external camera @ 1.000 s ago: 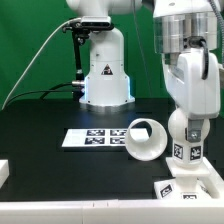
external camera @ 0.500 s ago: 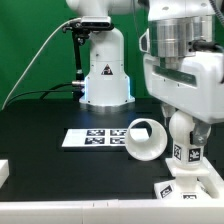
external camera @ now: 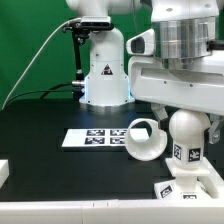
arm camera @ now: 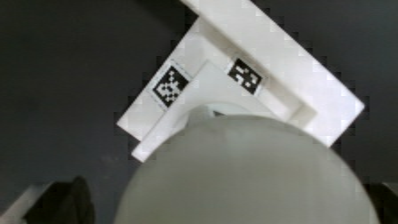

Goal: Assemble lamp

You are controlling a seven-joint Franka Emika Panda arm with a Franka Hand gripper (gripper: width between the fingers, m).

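The lamp's round bulb (external camera: 190, 133) stands upright on its stem in the flat square base (external camera: 186, 188) at the exterior view's right front. The tapered shade (external camera: 146, 140) lies on its side just left of it, its opening facing the camera. The arm's hand (external camera: 180, 85) hangs directly over the bulb, and its fingers show on either side of it. In the wrist view the bulb (arm camera: 240, 165) fills the foreground with the tagged base (arm camera: 267, 70) beyond. My gripper (arm camera: 222, 205) is open. One dark finger (arm camera: 63, 200) stands apart from the bulb's side.
The marker board (external camera: 93, 138) lies left of the shade. A large white robot pedestal (external camera: 104, 70) stands at the back before a green backdrop. A small white block (external camera: 3, 172) sits at the exterior view's left edge. The table's front edge is close below the base.
The arm's hand has turned over the bulb, now covering more of the exterior view's right. Bulb, base and shade have not moved.
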